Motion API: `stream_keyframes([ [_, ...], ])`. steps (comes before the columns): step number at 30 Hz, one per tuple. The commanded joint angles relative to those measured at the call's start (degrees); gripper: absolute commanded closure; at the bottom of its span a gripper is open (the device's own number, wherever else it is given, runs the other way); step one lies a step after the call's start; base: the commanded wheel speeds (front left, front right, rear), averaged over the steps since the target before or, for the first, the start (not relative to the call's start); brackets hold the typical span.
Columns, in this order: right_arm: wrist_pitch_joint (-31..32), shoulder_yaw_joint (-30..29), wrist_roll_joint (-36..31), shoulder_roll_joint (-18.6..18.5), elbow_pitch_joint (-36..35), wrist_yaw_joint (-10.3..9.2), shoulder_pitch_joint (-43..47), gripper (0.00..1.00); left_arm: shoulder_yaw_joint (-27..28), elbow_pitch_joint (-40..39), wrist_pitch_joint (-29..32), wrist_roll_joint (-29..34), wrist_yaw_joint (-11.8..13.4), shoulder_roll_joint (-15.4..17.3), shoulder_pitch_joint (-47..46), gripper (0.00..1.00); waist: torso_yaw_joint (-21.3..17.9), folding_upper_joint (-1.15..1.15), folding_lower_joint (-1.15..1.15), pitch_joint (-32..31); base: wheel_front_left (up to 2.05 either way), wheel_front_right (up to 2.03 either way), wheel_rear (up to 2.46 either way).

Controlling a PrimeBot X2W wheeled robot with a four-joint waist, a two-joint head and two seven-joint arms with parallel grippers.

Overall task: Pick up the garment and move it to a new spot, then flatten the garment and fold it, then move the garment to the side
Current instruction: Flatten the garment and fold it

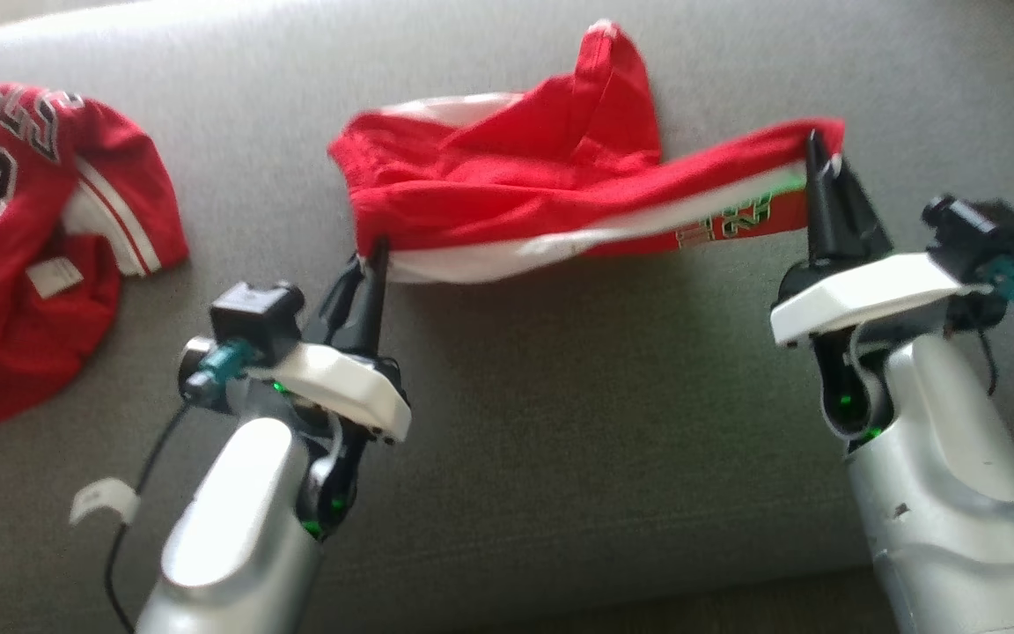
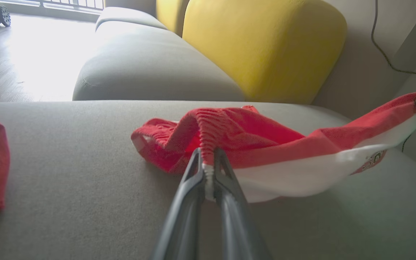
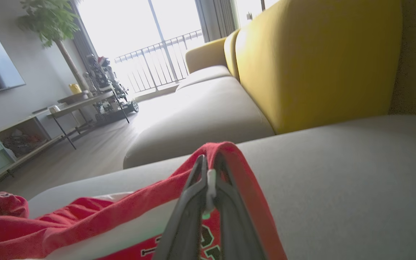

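a wide grey sofa seat takes up most of the head view, and in the left wrist view a yellow back cushion stands behind it. the garment, red shorts-like cloth with a white side stripe, is at the far middle of the seat, stretched between the two arms. its bunched left part rests on the seat, while its right part is lifted off the seat into a taut band. a second red piece, a jersey with white-and-black numerals, lies crumpled at the far left of the seat, well apart from the garment. the left end effector is pinched on the garment's left edge; in the left wrist view its fingers squeeze a ribbed red-and-white fold between them. the right end effector is clamped on the garment's right end. in the right wrist view the red hem drapes over its fingertips and a sliver of white cloth is caught between them. just beside that grip the cloth carries a green-and-black print. a small white label shows on the jersey.
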Motion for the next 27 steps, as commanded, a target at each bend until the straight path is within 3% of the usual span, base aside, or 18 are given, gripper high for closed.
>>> stream_keyframes([
  [1, -0.14, 0.92, -1.11, 0.64, -4.25, -0.01, -0.17, 1.00, 2.19, -3.29, 0.70, -0.75, -0.32, 1.46, -1.31, 1.00, -0.42, 0.00, 0.00, -2.97, 0.00, 0.00, 0.00],
  [9, -0.14, 0.06, -4.74, 0.64, -18.15, -0.01, 1.61, 1.00, 3.98, -13.16, 11.67, -5.13, -1.13, 5.11, -1.25, 1.00, -0.43, 0.00, 0.00, -10.13, 0.00, 0.00, 0.00],
  [17, 1.00, -0.96, -7.43, 0.64, -31.38, -0.01, 4.89, 1.00, 7.09, -28.16, 23.40, -14.90, -0.12, 5.07, 0.75, 1.00, 0.18, 0.00, 0.00, -12.96, 0.00, 0.00, 0.00],
  [20, 3.23, -2.19, -7.77, 0.64, -34.71, -0.01, 5.19, 1.00, 8.66, -32.33, 28.18, -18.35, 1.18, 5.46, -0.24, 1.00, 0.51, 0.00, 0.00, -12.80, 0.00, 0.00, 0.00],
  [23, 5.36, -1.72, -9.05, 0.64, -36.08, -0.01, 3.45, 1.00, 8.80, -33.91, 33.30, -18.10, 2.07, 7.93, -3.43, 1.00, 0.50, 0.00, 0.00, -10.95, 0.00, 0.00, 0.00],
  [27, 7.67, -0.56, -10.10, 0.64, -33.28, -0.01, -5.79, 1.00, 8.74, -31.03, 41.14, -19.37, 3.13, 9.06, -13.78, 1.00, -0.24, 0.00, 0.00, -3.92, 0.00, 0.00, 0.00],
])
